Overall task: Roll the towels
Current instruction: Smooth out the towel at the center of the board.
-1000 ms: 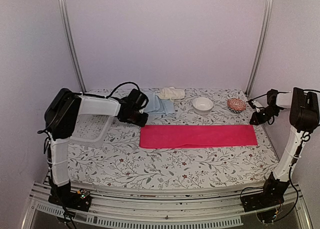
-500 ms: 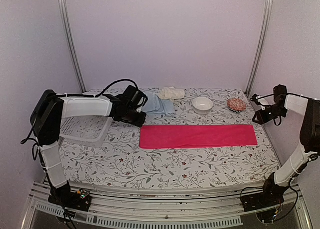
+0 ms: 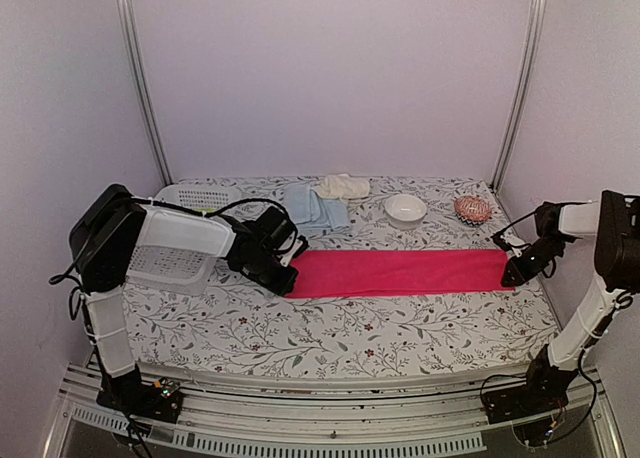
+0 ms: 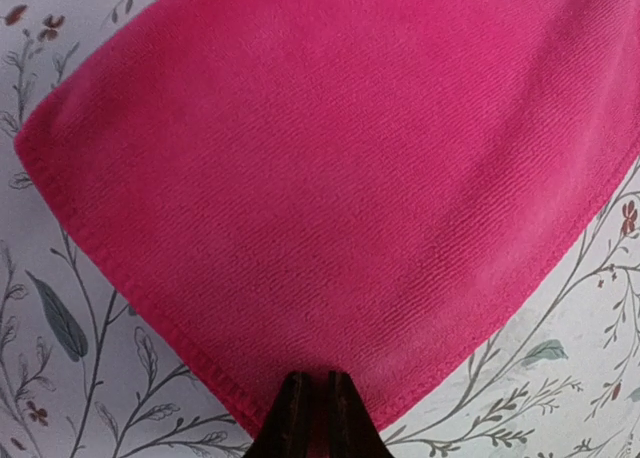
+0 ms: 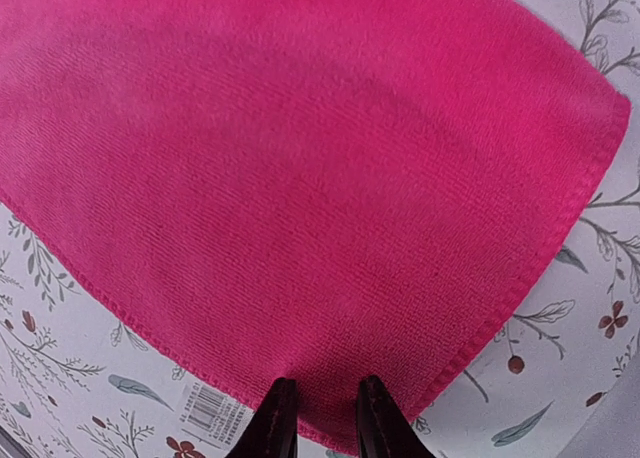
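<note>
A: While your arms sit low over the floral table covering [image 3: 350, 333], here's the picture: the hot pink towel [image 3: 400, 272] lies flat in a long strip across the middle, and you have an arm at each short end.

B: The left gripper [image 3: 288, 278] is right at the towel's left end. In the wrist view its fingers [image 4: 293, 418] are drawn nearly together, pinching the hem with a sliver of pink between them.

A: And your right gripper [image 3: 512, 274]?

B: It's at the far right end. Its fingers [image 5: 276, 418] stand a little apart, astride the hem. Whether they're actually biting the cloth, I can't tell.

A: There's a white towel label sticking out from under the hem just beside them. What's at the back of the table?

B: The light blue towel [image 3: 310, 208] is folded, with the cream towel [image 3: 343, 186] bunched just behind it. Then a white bowl [image 3: 405, 209], then a red-patterned round thing [image 3: 472, 210] near the right corner. A white basket [image 3: 200, 196] sits at your left, partly under that arm.

A: Pale lilac walls [image 3: 330, 78] surround the table, with metal uprights [image 3: 140, 78] in the back corners.
</note>
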Motion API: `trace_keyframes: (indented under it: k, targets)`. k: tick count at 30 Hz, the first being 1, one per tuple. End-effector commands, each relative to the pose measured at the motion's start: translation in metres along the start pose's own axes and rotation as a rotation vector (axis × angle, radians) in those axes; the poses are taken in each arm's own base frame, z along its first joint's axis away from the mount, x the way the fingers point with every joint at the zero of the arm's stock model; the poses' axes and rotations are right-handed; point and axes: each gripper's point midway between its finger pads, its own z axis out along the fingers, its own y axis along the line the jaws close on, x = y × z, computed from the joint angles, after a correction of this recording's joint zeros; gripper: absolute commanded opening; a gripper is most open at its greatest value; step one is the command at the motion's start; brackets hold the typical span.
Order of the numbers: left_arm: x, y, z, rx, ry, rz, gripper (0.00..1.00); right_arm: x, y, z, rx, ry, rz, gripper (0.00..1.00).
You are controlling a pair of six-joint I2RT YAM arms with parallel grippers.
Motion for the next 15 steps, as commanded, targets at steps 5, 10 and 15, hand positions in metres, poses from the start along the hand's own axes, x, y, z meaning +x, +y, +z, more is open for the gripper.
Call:
trace_keyframes:
  k: [5, 10, 15]
  targets:
    - [0.064, 0.014, 0.021, -0.052, 0.172, -0.021, 0.1, 0.036, -0.016, 0.004, 0.044, 0.12, 0.01, 0.22]
    - [0.069, -0.005, 0.001, 0.027, 0.154, -0.02, 0.09, 0.034, -0.027, -0.005, 0.056, 0.123, 0.007, 0.22]
    - [0.079, -0.016, -0.012, 0.055, 0.149, -0.036, 0.09, 0.017, -0.031, -0.019, 0.041, 0.101, -0.033, 0.24]
